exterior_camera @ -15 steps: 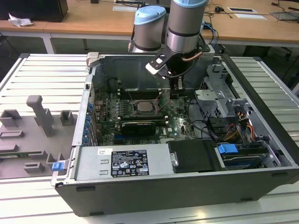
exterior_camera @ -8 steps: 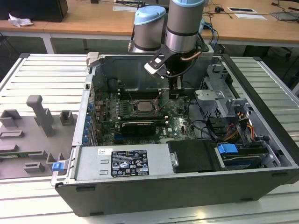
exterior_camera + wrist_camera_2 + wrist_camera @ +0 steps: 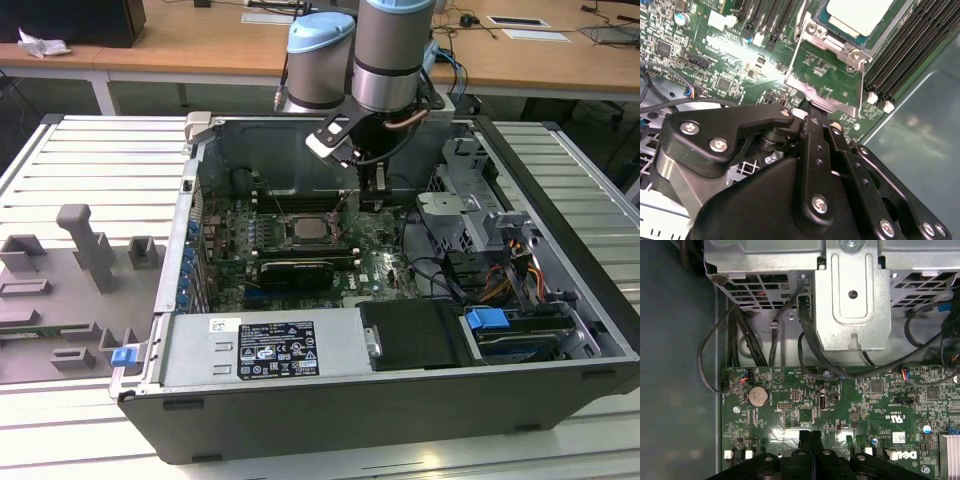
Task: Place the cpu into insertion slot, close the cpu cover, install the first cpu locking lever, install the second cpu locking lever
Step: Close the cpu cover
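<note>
One hand (image 3: 809, 111), fingers pressed together, at the raised cpu cover (image 3: 812, 92).
Its free edge touches the fingertips (image 3: 814, 126); the cpu (image 3: 857, 15) sits in the insertion slot (image 3: 815, 30) beyond.

Print too small to read fills the black label (image 3: 276, 349) on the power supply (image 3: 340, 347), and white markings dot the motherboard (image 3: 790, 390).

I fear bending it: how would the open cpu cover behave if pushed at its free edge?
The cpu cover is a thin metal frame around a large window, so it is probably light and slightly springy. Hinged beside the cpu, it should swing rather than slide. Its smooth free edge, by the gripper, might slip away under a push.
</note>
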Controlling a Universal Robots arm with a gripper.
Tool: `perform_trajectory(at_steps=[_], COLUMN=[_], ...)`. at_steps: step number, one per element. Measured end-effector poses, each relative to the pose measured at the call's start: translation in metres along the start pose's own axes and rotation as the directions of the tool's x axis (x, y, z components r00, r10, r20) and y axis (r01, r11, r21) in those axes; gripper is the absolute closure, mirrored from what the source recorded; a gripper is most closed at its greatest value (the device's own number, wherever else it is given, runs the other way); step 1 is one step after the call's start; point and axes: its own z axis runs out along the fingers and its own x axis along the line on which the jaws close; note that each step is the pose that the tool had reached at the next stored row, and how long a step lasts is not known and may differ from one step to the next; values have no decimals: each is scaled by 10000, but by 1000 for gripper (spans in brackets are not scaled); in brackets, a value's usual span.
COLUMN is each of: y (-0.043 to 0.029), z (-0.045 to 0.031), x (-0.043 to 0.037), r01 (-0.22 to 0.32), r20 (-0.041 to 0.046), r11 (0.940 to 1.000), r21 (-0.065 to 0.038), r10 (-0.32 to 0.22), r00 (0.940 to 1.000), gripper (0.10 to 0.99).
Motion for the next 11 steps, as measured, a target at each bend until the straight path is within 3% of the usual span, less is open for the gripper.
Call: perform_trajectory(at_steps=[11], y=[-81], z=[-3], x=[-1], r01=[-1], r20=[-6], r11=[10000], r21=[0], r10=[1], r00=[10000], gripper=[980])
